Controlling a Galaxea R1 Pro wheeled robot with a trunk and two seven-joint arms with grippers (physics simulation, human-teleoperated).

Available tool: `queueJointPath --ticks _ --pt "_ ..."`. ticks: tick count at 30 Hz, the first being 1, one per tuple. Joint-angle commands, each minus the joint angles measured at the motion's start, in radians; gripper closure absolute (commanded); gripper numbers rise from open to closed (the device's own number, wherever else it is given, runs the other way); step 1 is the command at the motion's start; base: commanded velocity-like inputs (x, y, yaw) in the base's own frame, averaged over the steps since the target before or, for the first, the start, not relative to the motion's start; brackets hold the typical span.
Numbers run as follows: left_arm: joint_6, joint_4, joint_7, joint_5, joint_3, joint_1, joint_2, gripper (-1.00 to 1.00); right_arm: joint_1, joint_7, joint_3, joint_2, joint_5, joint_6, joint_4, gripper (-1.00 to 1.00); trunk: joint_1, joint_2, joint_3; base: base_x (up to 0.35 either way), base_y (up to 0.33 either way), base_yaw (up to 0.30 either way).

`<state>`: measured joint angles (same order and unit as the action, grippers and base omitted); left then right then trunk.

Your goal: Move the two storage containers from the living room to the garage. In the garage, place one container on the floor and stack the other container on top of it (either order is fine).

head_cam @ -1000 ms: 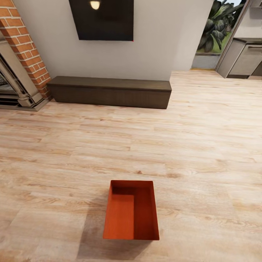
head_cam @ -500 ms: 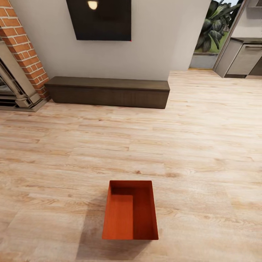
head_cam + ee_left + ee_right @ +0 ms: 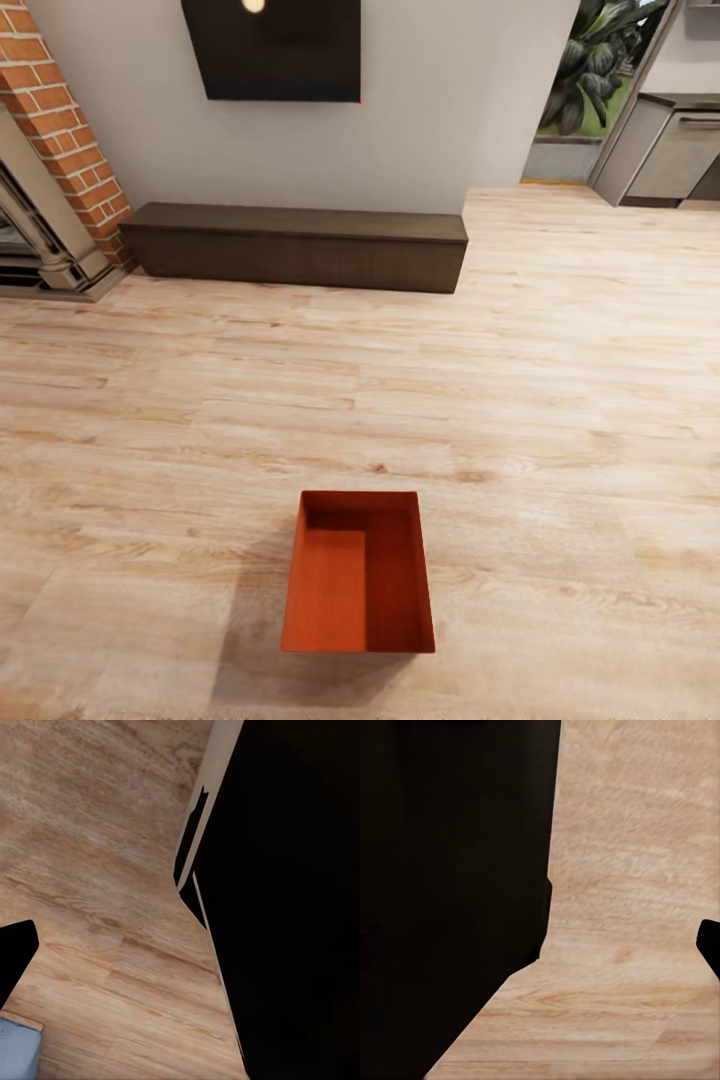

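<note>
Your left wrist camera shows a large matte black body panel (image 3: pixel 300 900) edged with a thin pale strip, and a small black corner beside it. Your right wrist camera shows another flat black panel (image 3: pixel 450 892), possibly the trunk or arm casing.

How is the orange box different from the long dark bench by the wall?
The orange-red open-topped box is small, bright and hollow; the long low dark brown bench is much wider, dull and closed on top. The box sits mid-floor, the bench against the white wall. Both rest on the wood-plank floor.
</note>
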<state>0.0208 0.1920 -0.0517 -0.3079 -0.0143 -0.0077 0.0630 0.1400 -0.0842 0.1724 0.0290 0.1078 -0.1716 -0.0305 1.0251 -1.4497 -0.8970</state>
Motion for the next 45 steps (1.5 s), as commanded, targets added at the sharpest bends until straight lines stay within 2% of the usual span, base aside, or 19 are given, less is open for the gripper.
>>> queueJointPath --ticks 1,45 --pt "0.002 0.001 -0.002 -0.004 -0.001 0.000 0.000 -1.00 0.001 0.000 0.009 0.000 0.010 -0.006 -0.003 -1.00 0.000 0.000 -0.002 0.000 0.000 0.000" --pt "0.002 0.001 -0.002 -0.004 -0.001 0.000 0.000 -1.00 0.001 0.000 0.009 0.000 0.010 -0.006 -0.003 -1.00 0.000 0.000 -0.073 0.000 0.000 0.000"
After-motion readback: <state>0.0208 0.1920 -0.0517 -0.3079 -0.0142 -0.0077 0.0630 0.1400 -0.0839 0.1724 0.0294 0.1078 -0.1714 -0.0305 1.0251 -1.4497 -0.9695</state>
